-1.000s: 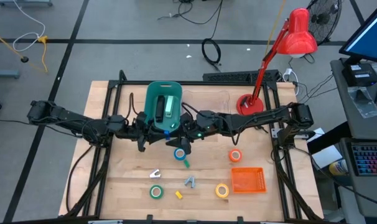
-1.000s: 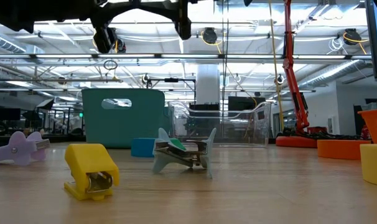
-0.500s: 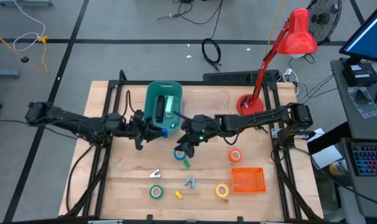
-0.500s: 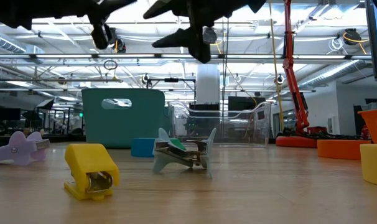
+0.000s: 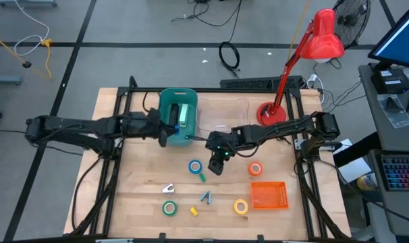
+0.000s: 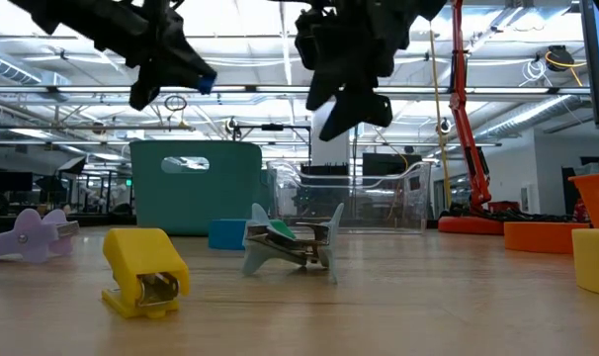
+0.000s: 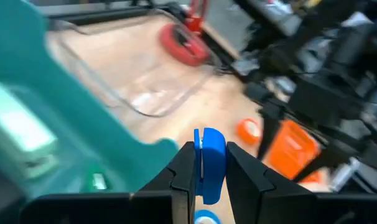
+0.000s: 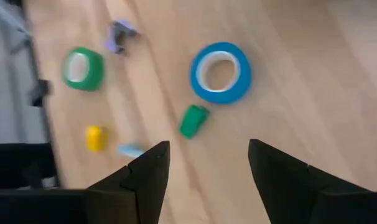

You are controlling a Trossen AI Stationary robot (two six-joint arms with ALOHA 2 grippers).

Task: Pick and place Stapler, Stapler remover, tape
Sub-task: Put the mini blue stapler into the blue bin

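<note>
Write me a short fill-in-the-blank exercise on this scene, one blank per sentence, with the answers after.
1. The left hand is shut on a small ____ object.
2. The right hand hovers open above the ____ tape roll.
3. The desk lamp is ____.
4. The mesh tray is ____.

Missing words: blue; blue; red; orange

No readable text, labels, brands, numbers or signs are seen in any view. Nothing legible is found on the tabletop items; the monitor at the edge of the high view is too small to be read.
</note>
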